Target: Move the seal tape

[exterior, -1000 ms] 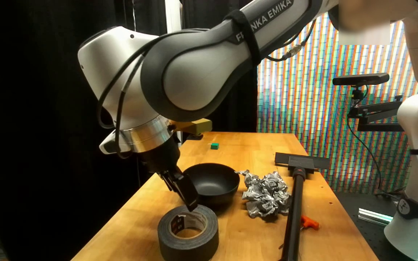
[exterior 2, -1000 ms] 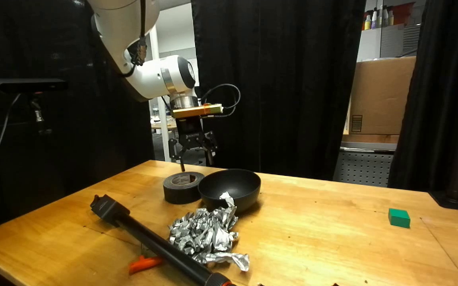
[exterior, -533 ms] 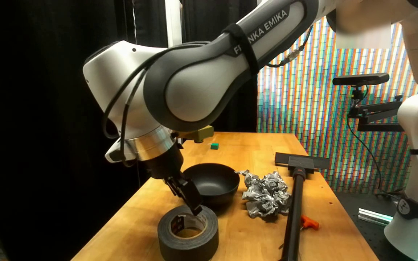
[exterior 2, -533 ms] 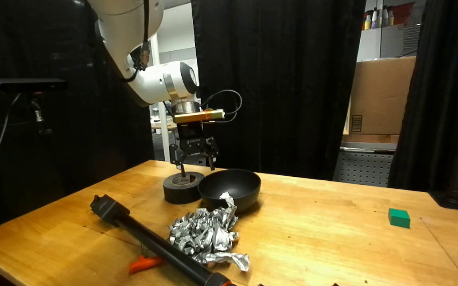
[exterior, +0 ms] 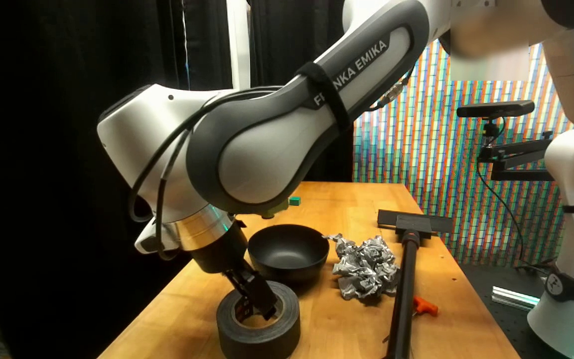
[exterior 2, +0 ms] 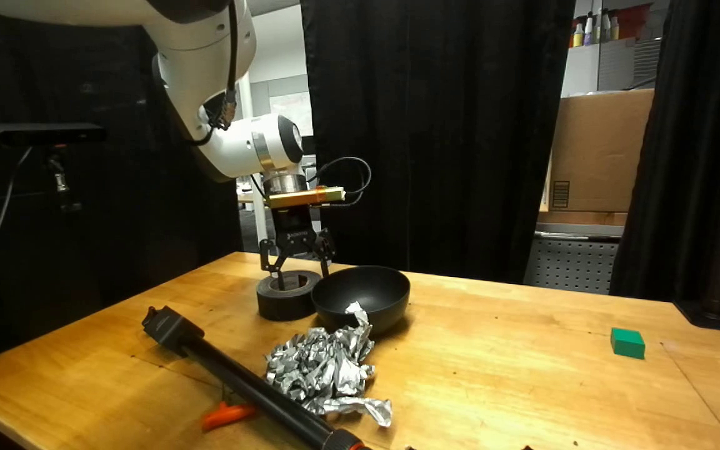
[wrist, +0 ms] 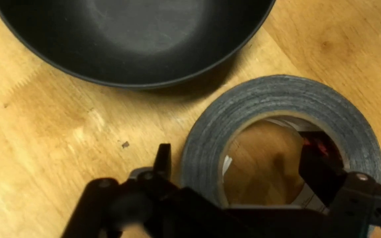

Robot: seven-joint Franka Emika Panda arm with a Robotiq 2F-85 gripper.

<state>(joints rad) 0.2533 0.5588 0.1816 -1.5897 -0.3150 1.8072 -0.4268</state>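
Lower now than half a second ago, my fingers [exterior: 259, 295] reach down at the seal tape [exterior 2: 286, 305], while the roll and the black bowl [exterior: 287, 257] sit where they were. I hold nothing: the fingers stand well apart. The roll lies flat on the table [exterior 2: 491, 362], hole upward, a ring with no long axis for me to match. What the next move turns on, I judge, is the ring's wall: in the wrist view one side of it lies between my fingers, one of them outside the roll, the other seeming to dip into the hollow. Closing there should pinch that wall; whether either finger touches it, I cannot tell. Inside the core I see printed labelling. The bowl stands upright just beside the tape, table showing between them in the wrist view, its inside visible down to a scuffed, paler bottom. Crumpled foil [exterior 2: 322, 369] lies close by it; contact is unclear.
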